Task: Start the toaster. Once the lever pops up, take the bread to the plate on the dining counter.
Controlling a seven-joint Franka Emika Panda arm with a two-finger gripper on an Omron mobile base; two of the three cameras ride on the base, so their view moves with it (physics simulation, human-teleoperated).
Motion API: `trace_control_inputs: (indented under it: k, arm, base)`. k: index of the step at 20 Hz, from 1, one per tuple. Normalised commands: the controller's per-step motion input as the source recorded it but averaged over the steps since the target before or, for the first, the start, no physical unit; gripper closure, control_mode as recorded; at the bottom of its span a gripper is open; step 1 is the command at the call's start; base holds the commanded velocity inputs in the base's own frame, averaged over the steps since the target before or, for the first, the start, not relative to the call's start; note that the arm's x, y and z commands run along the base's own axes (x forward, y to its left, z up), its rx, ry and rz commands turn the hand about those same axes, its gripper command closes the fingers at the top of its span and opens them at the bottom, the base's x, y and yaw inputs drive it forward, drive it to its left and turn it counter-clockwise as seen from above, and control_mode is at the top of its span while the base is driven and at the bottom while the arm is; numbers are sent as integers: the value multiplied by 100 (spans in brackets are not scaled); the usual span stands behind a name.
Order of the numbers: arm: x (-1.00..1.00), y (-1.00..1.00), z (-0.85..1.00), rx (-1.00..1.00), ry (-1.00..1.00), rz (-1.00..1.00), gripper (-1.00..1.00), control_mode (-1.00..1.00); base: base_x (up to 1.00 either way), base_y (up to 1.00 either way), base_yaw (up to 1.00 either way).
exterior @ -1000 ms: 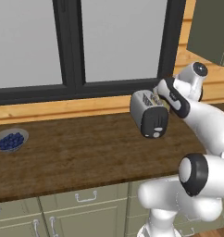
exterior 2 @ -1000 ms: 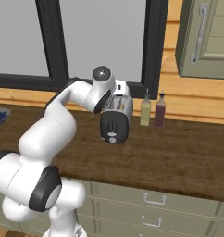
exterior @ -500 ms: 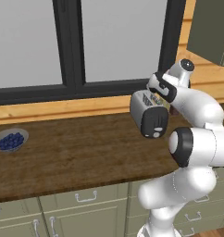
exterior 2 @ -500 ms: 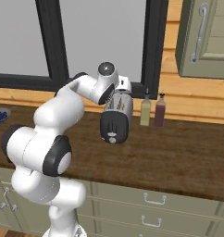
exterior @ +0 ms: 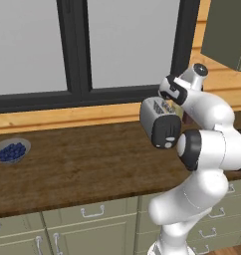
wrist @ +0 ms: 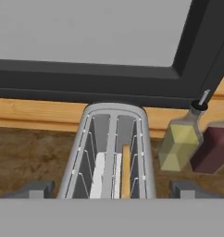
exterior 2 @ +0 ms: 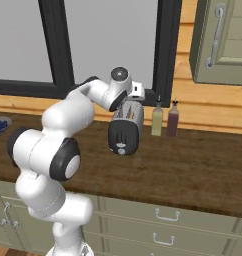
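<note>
The silver-grey toaster (exterior: 160, 125) stands on the wood counter under the window, its dark end face toward me (exterior 2: 124, 132). In the hand view I look down into its slots (wrist: 110, 152); the thin tan edge of the bread (wrist: 126, 172) stands in the right slot. My gripper (wrist: 111, 190) hovers just above the toaster's near end, open, with one fingertip (wrist: 36, 189) off each side of the body and nothing held. The hand (exterior: 173, 90) sits over the toaster top (exterior 2: 132, 95). The plate and the dining counter are out of view.
Two bottles, one yellowish (exterior 2: 157, 118) and one dark red (exterior 2: 172, 119), stand right of the toaster against the wall (wrist: 178, 143). A bowl of blueberries (exterior: 12, 151) sits far left on the counter. The dark window frame (wrist: 109, 83) runs behind. Sage-green drawers (exterior: 92, 224) lie below.
The jaws have gone from nearly shut to wide open. The hand has shifted a little up and back over the toaster, and the elbow has risen.
</note>
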Motion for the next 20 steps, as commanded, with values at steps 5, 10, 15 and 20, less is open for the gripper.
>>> trace_control_inputs:
  k: [5,10,15,20]
  arm:
    - [0,-20,-3,0,6,0,-100,-100]
    - [0,-3,-18,-2,11,0,-100,-100]
    - [0,0,-16,-5,8,0,-100,-100]
    - [0,0,0,0,1,0,-100,-100]
  base:
    - [0,0,0]
    - [0,0,0]
    - [0,0,0]
    - [0,0,0]
